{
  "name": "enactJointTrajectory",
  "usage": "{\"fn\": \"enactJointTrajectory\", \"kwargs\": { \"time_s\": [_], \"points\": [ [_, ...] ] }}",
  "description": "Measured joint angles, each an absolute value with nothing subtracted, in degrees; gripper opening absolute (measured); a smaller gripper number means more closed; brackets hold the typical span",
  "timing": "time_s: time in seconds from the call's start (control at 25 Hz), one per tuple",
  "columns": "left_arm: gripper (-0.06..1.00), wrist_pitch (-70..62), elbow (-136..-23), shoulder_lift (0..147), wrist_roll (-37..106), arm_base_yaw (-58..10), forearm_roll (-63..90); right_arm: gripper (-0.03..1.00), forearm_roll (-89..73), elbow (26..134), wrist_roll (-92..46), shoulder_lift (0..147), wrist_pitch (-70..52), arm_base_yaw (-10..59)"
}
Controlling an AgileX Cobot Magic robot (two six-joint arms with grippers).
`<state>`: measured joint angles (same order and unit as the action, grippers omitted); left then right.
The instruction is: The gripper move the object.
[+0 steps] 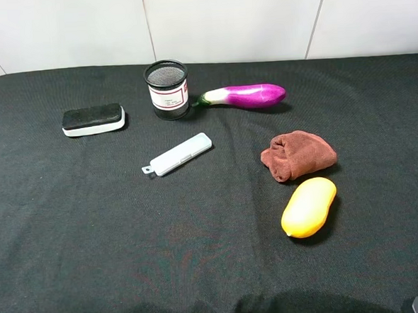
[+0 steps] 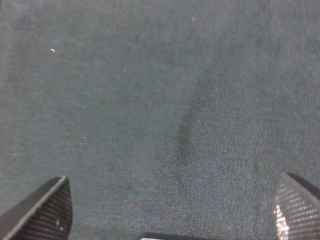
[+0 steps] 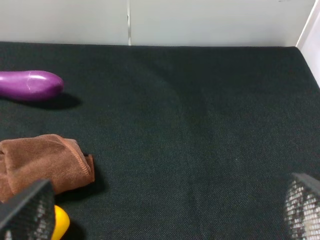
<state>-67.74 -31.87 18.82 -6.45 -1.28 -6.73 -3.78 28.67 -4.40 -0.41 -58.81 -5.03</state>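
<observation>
The black wire-mesh pen cup [image 1: 167,89] with a white, red-bordered label stands upright at the back middle of the black cloth. It shows in neither wrist view. My left gripper [image 2: 170,215] is open and empty, its two fingertips [image 2: 42,210] wide apart over bare cloth. My right gripper [image 3: 165,210] is open and empty, near the front right of the table. Both are far from the cup. In the exterior high view only slivers of the arms show at the bottom corners.
A black-and-white eraser block [image 1: 93,120] lies left of the cup. A purple eggplant [image 1: 246,95] lies just right of it. A white flat case [image 1: 178,155], a brown cloth [image 1: 298,154] and a yellow fruit [image 1: 309,206] lie nearer the front. A white wall stands behind.
</observation>
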Motion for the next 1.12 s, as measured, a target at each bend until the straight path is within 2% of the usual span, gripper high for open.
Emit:
{"fn": "enactJointTrajectory", "kwargs": {
  "time_s": [0.36, 1.12],
  "points": [
    [0.84, -67.68, -31.14, 7.64, -6.5, -2.1, -4.67, 0.69, -4.18, 28.67, -4.4, -0.41, -58.81, -5.03],
    [0.84, -66.39, -30.21, -0.16, -6.5, -3.24, -4.23, 0.69, -4.18, 28.67, -4.4, -0.41, -58.81, -5.03]
  ]
}}
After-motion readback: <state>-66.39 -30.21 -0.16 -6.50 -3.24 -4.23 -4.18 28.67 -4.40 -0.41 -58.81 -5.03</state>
